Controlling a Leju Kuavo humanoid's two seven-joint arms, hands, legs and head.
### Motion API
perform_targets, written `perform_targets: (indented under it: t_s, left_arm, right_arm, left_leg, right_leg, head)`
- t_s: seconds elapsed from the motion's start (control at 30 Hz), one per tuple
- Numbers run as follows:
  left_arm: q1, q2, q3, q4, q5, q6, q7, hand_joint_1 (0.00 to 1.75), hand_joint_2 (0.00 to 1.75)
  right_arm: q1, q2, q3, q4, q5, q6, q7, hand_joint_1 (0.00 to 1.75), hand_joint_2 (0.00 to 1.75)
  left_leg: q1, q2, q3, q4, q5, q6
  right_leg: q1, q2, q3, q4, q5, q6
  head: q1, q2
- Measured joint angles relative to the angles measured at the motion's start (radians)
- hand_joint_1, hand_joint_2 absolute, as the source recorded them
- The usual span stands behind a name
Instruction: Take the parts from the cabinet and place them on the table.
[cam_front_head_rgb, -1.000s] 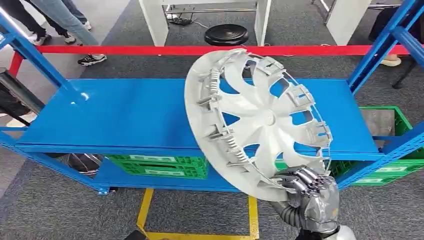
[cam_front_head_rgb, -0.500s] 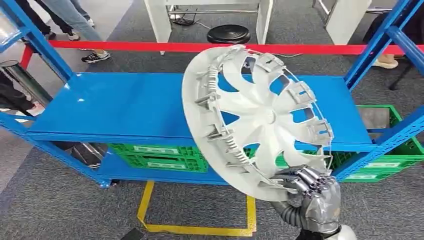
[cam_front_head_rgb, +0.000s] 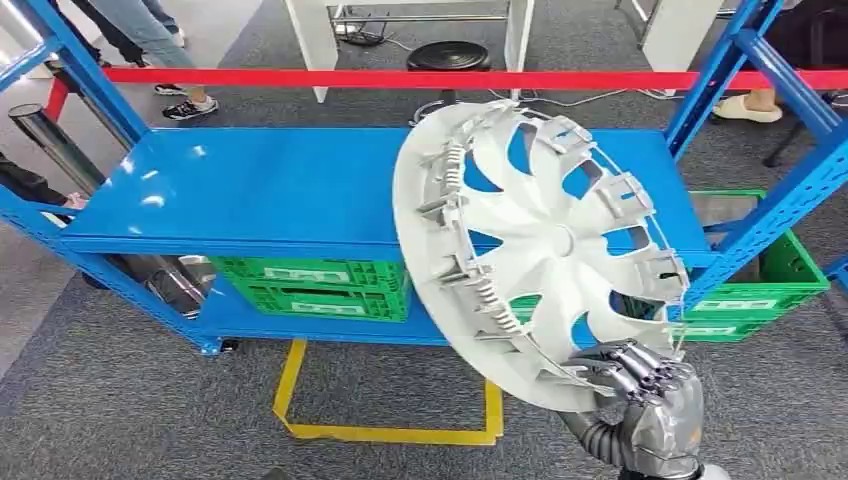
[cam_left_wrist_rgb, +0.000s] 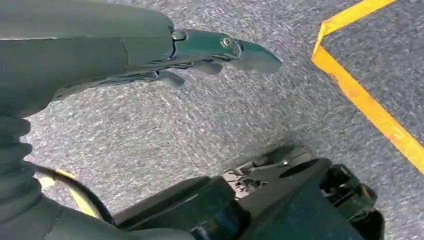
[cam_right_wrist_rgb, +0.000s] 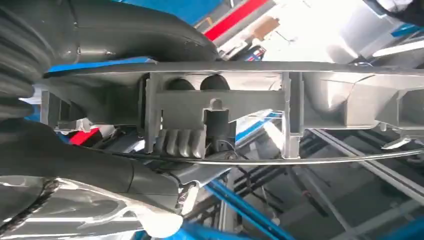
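The right hand (cam_front_head_rgb: 650, 395) is holding a big white wheel cover (cam_front_head_rgb: 535, 250) by its bottom edge, with the fingers (cam_front_head_rgb: 625, 365) clamped around the rim. The cover is tilting up in the air in front of the blue rack (cam_front_head_rgb: 300, 190), with its ribbed back side facing the camera. It is hiding part of the rack's top shelf and part of the green crates (cam_front_head_rgb: 315, 285) sitting on the lower shelf. Only the wrist and hand of the right arm are showing, because the picture is cutting off the rest. In the right wrist view, the rim and its clips are very close and the thumb is covering part of them.

The left hand (cam_left_wrist_rgb: 200, 55) is hanging over the grey carpet (cam_left_wrist_rgb: 210, 120), holding nothing, with its fingers (cam_left_wrist_rgb: 250, 52) stretched out and close together. A yellow tape line (cam_left_wrist_rgb: 370, 105) is running across the floor nearby. Behind the rack, a red bar (cam_front_head_rgb: 300, 76) is stretching across, and people's legs (cam_front_head_rgb: 150, 45) are cut off at the top edge.
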Motion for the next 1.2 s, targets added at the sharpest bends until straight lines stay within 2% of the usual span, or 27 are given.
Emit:
perform_targets:
  t_s: [0.07,0.13,0.17,0.23,0.3,0.33,0.37,0.4,0.47,0.5,0.53,0.57,0.63,0.67,0.7,0.77,0.8,0.83,0.87,0.9,0.93,1.0,1.03,1.07,1.13,1.17,1.2]
  left_arm:
    - [-0.001,0.0,-0.007,0.0,-0.001,0.002,0.001,0.0,1.75]
    - [-0.003,0.0,-0.015,0.001,-0.001,0.004,0.001,0.0,1.75]
    - [-0.005,0.0,-0.018,0.001,-0.001,0.004,0.001,0.0,1.75]
    - [-0.008,0.0,-0.023,0.001,-0.003,0.004,0.007,0.0,1.75]
    - [-0.01,0.0,-0.028,0.001,-0.005,0.004,0.011,0.0,1.75]
    - [-0.014,0.002,-0.03,0.001,-0.006,0.004,0.013,0.0,1.75]
    - [-0.016,0.003,-0.031,0.001,-0.007,0.005,0.013,0.0,1.75]
    - [-0.017,0.002,-0.032,0.001,-0.006,0.006,0.013,0.0,1.75]
    - [-0.014,0.003,-0.033,0.002,-0.004,0.011,0.012,0.0,1.75]
    - [-0.013,0.0,-0.035,0.004,-0.001,0.014,0.011,0.0,1.75]
    - [-0.012,0.001,-0.036,0.004,0.001,0.015,0.011,0.0,1.75]
    - [-0.012,0.002,-0.036,0.004,0.001,0.018,0.011,0.0,1.75]
    - [-0.01,0.001,-0.038,0.004,0.001,0.021,0.011,0.0,1.75]
    - [-0.009,0.001,-0.038,0.004,0.0,0.021,0.011,0.0,1.75]
    - [-0.007,0.0,-0.039,0.004,0.0,0.022,0.011,0.0,1.75]
    - [-0.005,-0.002,-0.039,0.004,0.001,0.026,0.012,0.0,1.75]
    - [-0.005,-0.002,-0.039,0.004,0.004,0.032,0.013,0.0,1.75]
    - [-0.006,-0.003,-0.038,0.003,0.01,0.041,0.017,0.0,1.75]
    - [-0.007,-0.009,-0.037,0.003,0.011,0.048,0.02,0.0,1.75]
    - [-0.007,-0.013,-0.037,0.003,0.012,0.053,0.022,0.0,1.75]
    - [-0.007,-0.016,-0.037,0.002,0.013,0.053,0.023,0.0,1.75]
    - [-0.004,-0.022,-0.037,0.0,0.014,0.052,0.026,0.0,1.75]
    - [-0.005,-0.023,-0.037,-0.001,0.014,0.051,0.027,0.0,1.75]
    - [-0.005,-0.025,-0.036,-0.003,0.017,0.047,0.029,0.0,1.75]
    - [-0.008,-0.029,-0.034,-0.01,0.048,0.029,0.018,0.0,1.75]
    - [-0.009,-0.03,-0.029,-0.012,0.06,0.026,0.013,0.0,1.75]
    - [-0.009,-0.031,-0.026,-0.015,0.083,0.02,0.009,0.0,1.75]
  right_arm:
    - [0.005,0.0,-0.001,-0.009,0.002,0.0,-0.004,1.75,1.75]
    - [0.014,-0.001,-0.006,-0.015,0.0,0.0,-0.015,1.75,1.75]
    - [0.015,-0.001,-0.007,-0.016,-0.004,0.0,-0.018,1.75,1.75]
    - [0.014,-0.001,-0.008,-0.016,-0.012,0.0,-0.02,1.75,1.75]
    - [0.013,-0.001,-0.011,-0.017,-0.015,0.0,-0.021,1.75,1.75]
    - [0.012,-0.001,-0.013,-0.017,-0.016,0.0,-0.021,1.75,1.75]
    - [0.012,-0.001,-0.015,-0.017,-0.016,0.0,-0.02,1.75,1.75]
    - [0.013,-0.002,-0.015,-0.017,-0.017,0.0,-0.02,1.75,1.75]
    - [0.019,-0.003,-0.016,-0.018,-0.017,0.0,-0.027,1.75,1.75]
    - [0.023,-0.006,-0.021,-0.019,-0.021,0.0,-0.034,1.75,1.75]
    - [0.028,-0.009,-0.024,-0.019,-0.025,0.0,-0.038,1.75,1.75]
    - [0.029,-0.01,-0.025,-0.02,-0.025,0.0,-0.039,1.75,1.75]
    - [0.031,-0.015,-0.029,-0.02,-0.025,0.0,-0.039,1.75,1.75]
    - [0.035,-0.015,-0.031,-0.02,-0.024,0.0,-0.04,1.75,1.75]
    - [0.038,-0.016,-0.032,-0.02,-0.025,0.0,-0.04,1.75,1.75]
    - [0.039,-0.018,-0.038,-0.02,-0.024,0.0,-0.039,1.75,1.75]
    - [0.039,-0.018,-0.04,-0.02,-0.023,0.0,-0.037,1.75,1.75]
    - [0.037,-0.018,-0.042,-0.02,-0.023,0.0,-0.037,1.75,1.75]
    - [0.037,-0.018,-0.043,-0.022,-0.023,0.0,-0.037,1.75,1.75]
    - [0.039,-0.019,-0.045,-0.025,-0.024,0.0,-0.037,1.75,1.75]
    - [0.044,-0.019,-0.049,-0.026,-0.025,0.0,-0.039,1.75,1.75]
    - [0.045,-0.019,-0.05,-0.027,-0.025,0.0,-0.042,1.75,1.75]
    - [0.044,-0.02,-0.051,-0.028,-0.025,0.0,-0.044,1.75,1.75]
    - [0.044,-0.02,-0.053,-0.03,-0.025,0.0,-0.043,1.75,1.75]
    - [0.044,-0.02,-0.054,-0.032,-0.023,0.0,-0.041,1.75,1.75]
    - [0.043,-0.021,-0.055,-0.032,-0.022,0.0,-0.04,1.75,1.75]
    - [0.044,-0.021,-0.055,-0.032,-0.023,0.0,-0.04,1.75,1.75]
  left_leg:
    - [0.002,0.0,-0.02,0.087,-0.115,-0.012]
    - [0.006,0.0,-0.043,0.23,-0.203,-0.018]
    - [0.007,0.0,-0.04,0.27,-0.206,-0.017]
    - [0.006,0.0,0.016,0.225,-0.15,-0.008]
    - [0.001,-0.002,0.124,0.066,-0.094,0.015]
    - [-0.006,-0.003,0.178,-0.022,-0.112,0.031]
    - [-0.007,-0.003,0.205,-0.08,-0.125,0.034]
    - [-0.011,-0.004,0.196,-0.074,-0.119,0.03]
    - [-0.018,-0.005,0.189,-0.08,-0.097,0.04]
    - [-0.004,0.0,0.182,-0.105,-0.072,0.042]
    - [-0.007,0.003,0.171,-0.107,-0.058,0.044]
    - [-0.008,0.004,0.153,-0.104,-0.048,0.05]
    - [-0.009,0.006,0.117,-0.093,-0.027,0.051]
    - [-0.009,0.007,0.097,-0.088,-0.016,0.051]
    - [-0.008,0.008,0.077,-0.08,-0.005,0.049]
    - [-0.002,0.012,0.032,-0.061,0.012,0.04]
    - [0.0,0.012,0.013,-0.045,0.017,0.033]
    - [-0.001,0.012,-0.001,-0.029,0.021,0.028]
    - [-0.007,0.012,-0.015,-0.005,0.022,0.025]
    - [-0.008,0.012,-0.02,0.0,0.03,0.017]
    - [-0.008,0.012,-0.023,-0.003,0.042,0.015]
    - [-0.003,0.011,-0.03,-0.003,0.055,0.007]
    - [0.0,0.006,-0.035,0.009,0.012,-0.001]
    - [0.001,0.005,-0.04,0.051,-0.057,-0.008]
    - [0.004,0.004,-0.06,0.196,-0.174,-0.016]
    - [0.005,0.004,-0.064,0.256,-0.192,-0.017]
    - [0.005,0.004,-0.059,0.287,-0.176,-0.015]
  right_leg:
    - [0.001,-0.002,-0.011,0.0,0.02,-0.017]
    - [0.005,-0.004,-0.037,0.003,0.042,-0.019]
    - [0.007,-0.004,-0.051,0.004,0.051,-0.02]
    - [0.011,-0.004,-0.077,0.005,0.07,-0.02]
    - [0.017,-0.002,-0.095,0.005,0.089,-0.019]
    - [0.016,-0.003,-0.101,0.005,0.097,-0.017]
    - [0.018,-0.003,-0.106,0.004,0.108,-0.01]
    - [0.013,-0.005,-0.107,-0.002,0.118,-0.003]
    - [0.008,-0.006,-0.108,-0.013,0.14,0.012]
    - [0.009,-0.004,-0.116,-0.009,0.132,0.016]
    - [0.01,0.0,-0.128,0.006,0.089,0.02]
    - [0.011,0.001,-0.146,0.057,0.018,0.021]
    - [0.01,0.001,-0.172,0.203,-0.083,0.027]
    - [0.01,0.002,-0.177,0.261,-0.091,0.031]
    - [0.008,0.001,-0.168,0.287,-0.064,0.036]
    - [0.002,0.0,-0.099,0.229,0.024,0.046]
    - [-0.004,-0.002,-0.043,0.16,0.038,0.053]
    - [-0.011,-0.006,0.027,0.069,0.002,0.06]
    - [-0.004,-0.002,0.084,-0.012,-0.032,0.053]
    - [-0.006,-0.003,0.071,-0.02,-0.051,0.034]
    - [-0.003,-0.001,0.063,-0.013,-0.047,0.029]
    - [-0.006,-0.002,0.044,-0.012,-0.028,0.006]
    - [-0.005,-0.003,0.033,-0.011,-0.018,-0.004]
    - [-0.005,-0.002,0.02,-0.011,-0.005,-0.009]
    - [-0.002,0.003,0.0,-0.01,0.019,-0.012]
    - [-0.001,0.007,-0.017,-0.01,0.03,-0.013]
    - [0.0,0.012,-0.033,-0.009,0.042,-0.012]
  head:
    - [-0.003,0.0]
    - [-0.003,0.0]
    - [-0.003,0.0]
    - [-0.004,0.0]
    - [-0.003,0.0]
    - [-0.003,0.0]
    - [-0.001,0.0]
    - [-0.001,0.0]
    - [-0.004,0.0]
    - [-0.003,0.0]
    - [-0.002,0.0]
    - [-0.001,0.0]
    - [-0.002,0.0]
    - [-0.001,0.0]
    - [-0.001,0.0]
    - [-0.002,0.0]
    - [-0.001,0.0]
    - [0.001,0.0]
    - [0.001,0.0]
    - [0.0,0.0]
    - [0.001,0.0]
    - [0.002,0.0]
    - [-0.001,0.0]
    - [-0.003,0.0]
    - [-0.004,0.0]
    - [-0.004,0.0]
    - [-0.005,0.0]
